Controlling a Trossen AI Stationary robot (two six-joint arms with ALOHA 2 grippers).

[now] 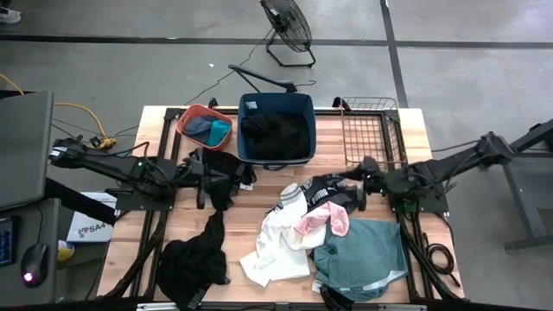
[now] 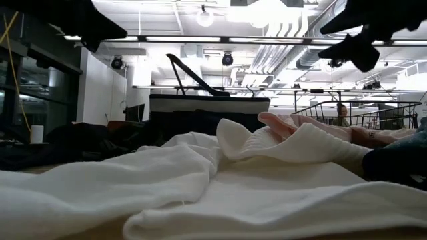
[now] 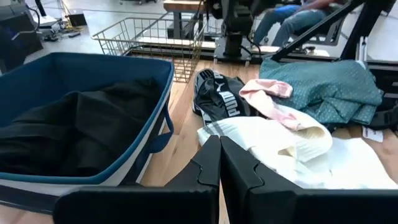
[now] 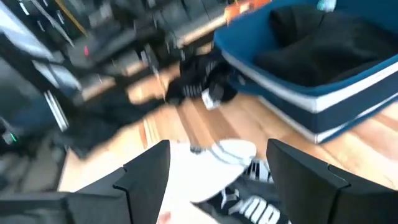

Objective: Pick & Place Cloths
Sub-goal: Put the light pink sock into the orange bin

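My left gripper [image 3: 219,163] is pressed closed, empty; my right gripper [image 4: 217,163] gapes. Black cloths fill the navy plastic tub [image 1: 244,147] at twelve o'clock; most cloths [image 1: 281,238] remain.

Soft knit white cloth [image 1: 275,246], dotted teal fabric [image 1: 367,246], matt plastic tub [image 1: 276,154], wire basket [image 1: 370,130], planked wood table [image 1: 155,138].

In the high view, the worktop [image 1: 155,121] fills the middle of the frame. At its upper edge stand a basin [image 1: 185,118] on the left, a tub [image 1: 276,104] in the centre and a wire basket [image 1: 373,130] on the right; the basin and the tub each hold cloths. Below the tub, toward the lower right, a heap of cloths [image 1: 324,238] lies on the worktop. One cloth [image 1: 192,263] lies apart at lower left. A fan [image 1: 288,26] stands on the floor above the tub.
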